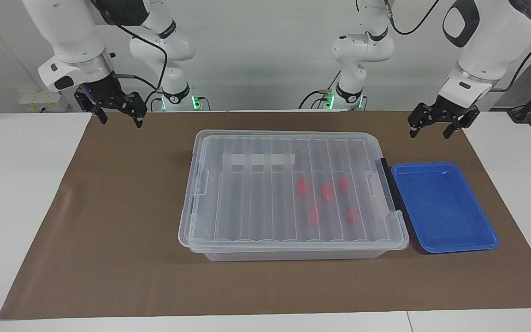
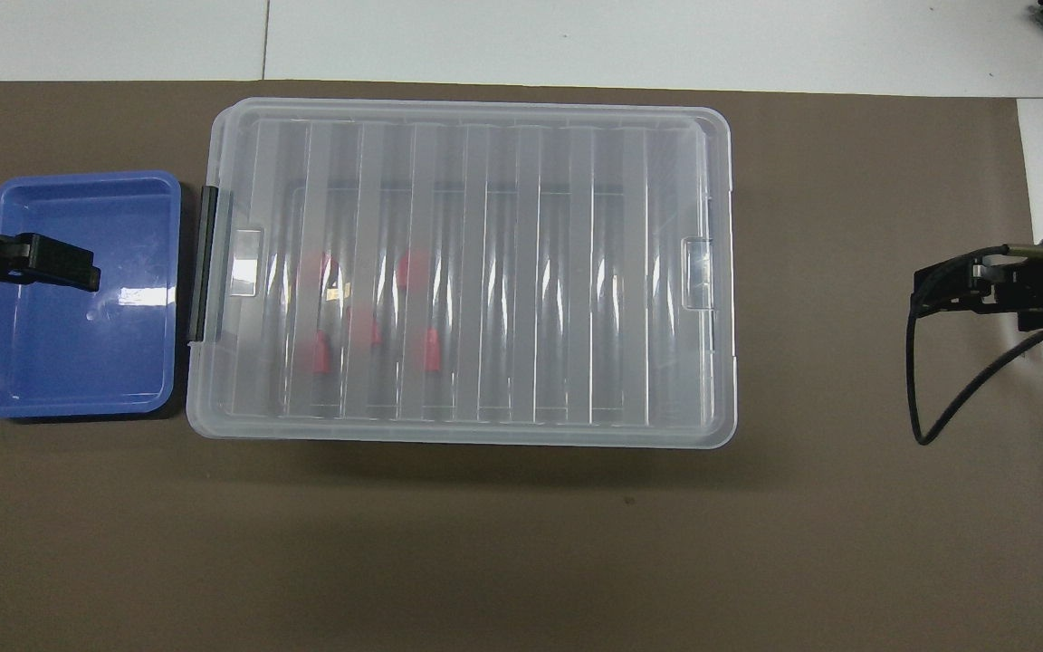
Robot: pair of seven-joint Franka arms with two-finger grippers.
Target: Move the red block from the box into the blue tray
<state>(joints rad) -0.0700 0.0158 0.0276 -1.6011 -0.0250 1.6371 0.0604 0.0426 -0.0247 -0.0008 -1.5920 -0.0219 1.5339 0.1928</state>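
We take the box (image 1: 293,193) as our landmark; it sits closed in the middle of the brown mat (image 1: 109,230), its ribbed clear lid (image 2: 472,272) on.

Starting at the right arm's end, the right gripper (image 1: 117,114) hangs in the air over the mat's edge, well apart from the box, fingers spread and holding nothing.

Inside the box, through the lid, we see five red blocks clustered toward the end with the black latch (image 1: 389,184). The red block (image 1: 302,186) nearest the box's middle lies with the others around it, none touching that we can tell.

Just beside the latch end of the box rests the blue tray (image 1: 445,207), nothing in it.

The left gripper (image 1: 431,125) hangs in the air above the mat at the tray's end, fingers apart and holding nothing.
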